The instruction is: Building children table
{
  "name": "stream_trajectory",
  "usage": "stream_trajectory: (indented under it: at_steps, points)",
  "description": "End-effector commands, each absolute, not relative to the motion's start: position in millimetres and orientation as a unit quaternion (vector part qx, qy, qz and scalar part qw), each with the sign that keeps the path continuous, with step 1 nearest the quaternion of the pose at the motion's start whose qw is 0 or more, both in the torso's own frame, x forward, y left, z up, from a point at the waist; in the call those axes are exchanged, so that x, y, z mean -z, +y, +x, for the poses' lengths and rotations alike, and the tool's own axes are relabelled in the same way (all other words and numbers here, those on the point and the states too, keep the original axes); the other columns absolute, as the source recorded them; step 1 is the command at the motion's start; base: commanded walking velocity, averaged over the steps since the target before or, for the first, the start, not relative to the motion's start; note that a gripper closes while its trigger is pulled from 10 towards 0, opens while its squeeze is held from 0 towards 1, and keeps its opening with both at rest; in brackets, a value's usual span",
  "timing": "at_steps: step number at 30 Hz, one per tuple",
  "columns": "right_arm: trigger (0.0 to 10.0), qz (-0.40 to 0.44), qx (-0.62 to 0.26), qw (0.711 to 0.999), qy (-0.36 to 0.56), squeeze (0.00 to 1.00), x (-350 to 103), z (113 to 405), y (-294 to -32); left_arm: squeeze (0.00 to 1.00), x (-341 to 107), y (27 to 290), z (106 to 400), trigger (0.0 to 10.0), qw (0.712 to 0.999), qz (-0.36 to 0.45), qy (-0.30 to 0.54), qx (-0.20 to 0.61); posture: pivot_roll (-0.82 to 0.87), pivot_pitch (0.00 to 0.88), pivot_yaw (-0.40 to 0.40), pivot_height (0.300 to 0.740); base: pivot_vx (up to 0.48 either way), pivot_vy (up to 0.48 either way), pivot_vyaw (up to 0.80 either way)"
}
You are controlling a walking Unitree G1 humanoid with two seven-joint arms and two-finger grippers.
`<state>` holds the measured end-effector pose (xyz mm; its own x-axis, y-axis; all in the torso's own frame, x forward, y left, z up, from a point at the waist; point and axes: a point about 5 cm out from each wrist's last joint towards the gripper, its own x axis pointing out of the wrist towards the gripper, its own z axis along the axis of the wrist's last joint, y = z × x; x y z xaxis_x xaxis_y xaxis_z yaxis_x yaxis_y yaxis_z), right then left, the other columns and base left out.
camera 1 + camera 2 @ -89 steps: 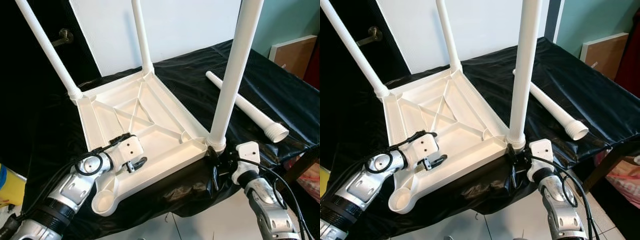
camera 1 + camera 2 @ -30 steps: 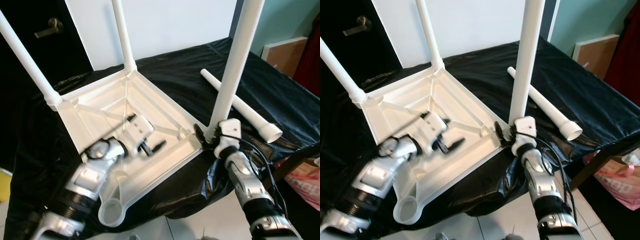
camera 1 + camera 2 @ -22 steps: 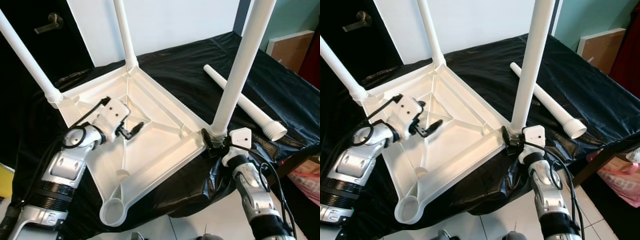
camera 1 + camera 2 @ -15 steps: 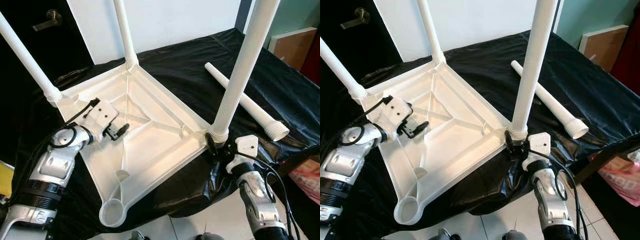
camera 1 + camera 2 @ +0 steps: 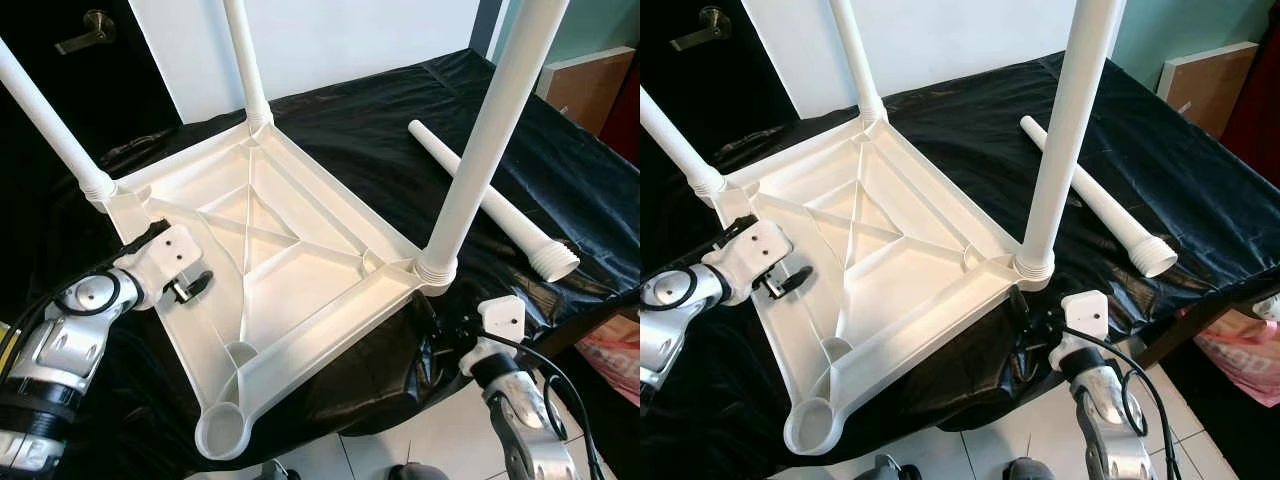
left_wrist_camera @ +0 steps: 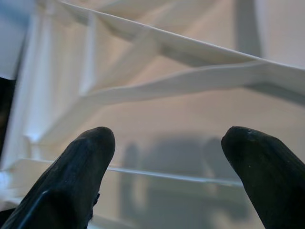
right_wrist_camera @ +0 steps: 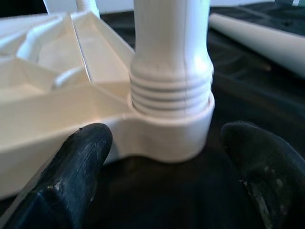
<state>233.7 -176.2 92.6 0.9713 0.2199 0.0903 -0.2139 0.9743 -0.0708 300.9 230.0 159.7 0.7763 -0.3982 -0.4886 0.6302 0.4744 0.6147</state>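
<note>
A white children's table top (image 5: 290,260) lies upside down on a black-covered table (image 5: 380,130). Three white legs stand in its corners, and the near right leg (image 5: 480,150) rises by my right arm. The near left corner socket (image 5: 222,432) holds nothing. A loose fourth leg (image 5: 490,200) lies on the cloth to the right. My left gripper (image 5: 192,286) is open at the top's left rim, its fingers (image 6: 81,167) pointing over the ribs. Just below the near right corner, my right gripper (image 5: 1025,312) is open, with the leg's ribbed base (image 7: 169,90) ahead of its fingers (image 7: 81,157).
The black cloth hangs over the table's near edge above a white tiled floor (image 5: 440,440). A dark door with a handle (image 5: 85,28) stands at the back left. A wooden board (image 5: 590,85) leans at the back right, and a pink bag (image 5: 615,355) sits low on the right.
My left gripper has moved across the underside to the left rim. My right gripper is still by the near right leg's base.
</note>
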Motion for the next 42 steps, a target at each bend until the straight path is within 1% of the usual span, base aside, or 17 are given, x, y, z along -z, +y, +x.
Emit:
stream_trajectory:
  at_steps: [1,2,3,4,6,7,11,18,22,24,29,33,38,39,42]
  points:
    - [10.0,-0.029,-0.118,0.992,-0.039,0.0,-93,227,-178,0.0,-150,223,289,10.0,0.823,0.413,0.16,0.356,-0.1,0.122,0.079,0.74,0.0,0.0,0.0]
    - [10.0,-0.029,-0.118,0.992,-0.039,0.0,-93,227,-178,0.0,-150,223,289,10.0,0.823,0.413,0.16,0.356,-0.1,0.122,0.079,0.74,0.0,0.0,0.0]
    - [10.0,-0.032,-0.118,0.992,-0.035,0.0,-93,224,-180,0.0,-145,219,283,10.0,0.812,0.409,0.168,0.381,-0.1,0.123,0.08,0.74,0.0,0.0,0.0]
    - [10.0,-0.032,-0.118,0.992,-0.035,0.0,-93,224,-180,0.0,-145,219,283,10.0,0.812,0.409,0.168,0.381,-0.1,0.123,0.08,0.74,0.0,0.0,0.0]
    - [10.0,-0.034,-0.117,0.992,-0.029,0.0,-94,220,-182,0.0,-137,210,269,10.0,0.79,0.396,0.184,0.43,-0.1,0.125,0.082,0.74,0.0,0.0,0.0]
    - [10.0,-0.034,-0.117,0.992,-0.029,0.0,-94,220,-182,0.0,-137,210,269,10.0,0.79,0.396,0.184,0.43,-0.1,0.125,0.082,0.74,0.0,0.0,0.0]
    - [10.0,-0.03,-0.11,0.993,-0.022,0.0,-96,222,-182,0.0,-131,195,252,10.0,0.767,0.368,0.195,0.488,-0.1,0.128,0.082,0.74,0.0,0.0,0.0]
    - [10.0,-0.03,-0.109,0.993,-0.017,0.0,-96,226,-180,0.0,-131,191,249,10.0,0.76,0.365,0.194,0.501,-0.1,0.132,0.08,0.74,0.0,0.0,0.0]
    - [10.0,-0.027,-0.115,0.993,0.005,0.0,-99,241,-174,0.0,-133,180,240,10.0,0.75,0.342,0.194,0.531,-0.1,0.134,0.083,0.74,0.0,0.0,0.0]
    - [10.0,-0.027,-0.115,0.993,0.005,0.0,-99,241,-174,0.0,-133,180,240,10.0,0.75,0.342,0.194,0.531,-0.1,0.134,0.083,0.74,0.0,0.0,0.0]
    - [10.0,-0.021,-0.155,0.987,0.031,0.0,-99,264,-159,0.0,-133,169,228,10.0,0.738,0.319,0.2,0.559,-0.09,0.132,0.084,0.74,0.0,0.0,0.0]
    - [10.0,-0.024,-0.164,0.986,0.033,0.0,-100,269,-156,0.0,-134,166,227,10.0,0.737,0.316,0.199,0.563,-0.08,0.133,0.081,0.74,0.0,0.0,0.0]
    - [10.0,-0.055,-0.201,0.978,0.02,0.0,-108,293,-143,0.0,-132,147,219,10.0,0.735,0.291,0.19,0.582,-0.08,0.129,0.077,0.74,0.0,0.0,0.0]
    - [10.0,-0.055,-0.201,0.978,0.02,0.0,-108,293,-143,0.0,-132,147,219,10.0,0.735,0.291,0.19,0.582,-0.08,0.129,0.077,0.74,0.0,0.0,0.0]
    - [10.0,-0.061,-0.203,0.977,0.013,0.0,-112,307,-139,0.0,-129,133,217,10.0,0.736,0.276,0.185,0.589,-0.08,0.128,0.076,0.74,0.0,0.0,0.0]
